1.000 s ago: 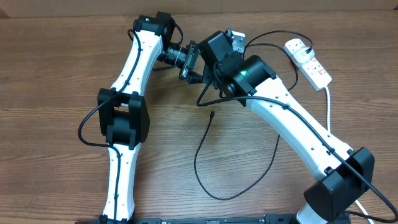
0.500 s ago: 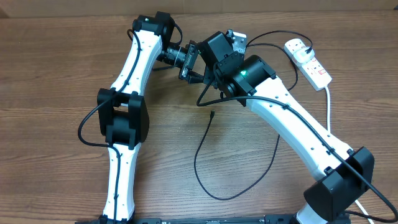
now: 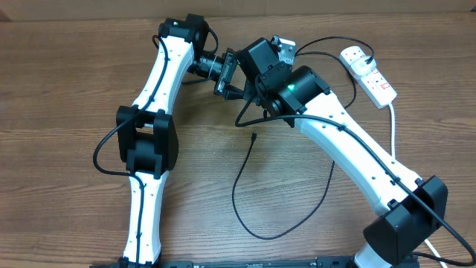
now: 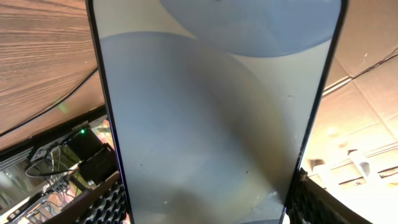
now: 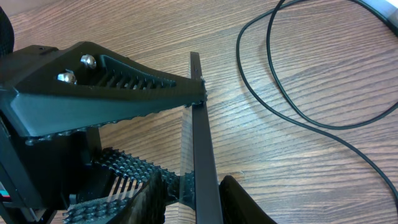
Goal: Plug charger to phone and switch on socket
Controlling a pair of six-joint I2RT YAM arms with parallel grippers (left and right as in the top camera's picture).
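While the left gripper clenches the slim lit-screen smartphone by its long edges, the right gripper straddles it, grip unclear; the connector tip of the thin black charger cable lies on the table, robotward of both, pointing toward them.

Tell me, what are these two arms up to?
The left claw grips the phone by its side edges. The right claw has its fingers on either side of the phone's thin edge, though it's unclear whether it is squeezing. The charger cable lies loose on the table, its tip plugged into nothing. The white socket sits off to the right, with neither claw near it.
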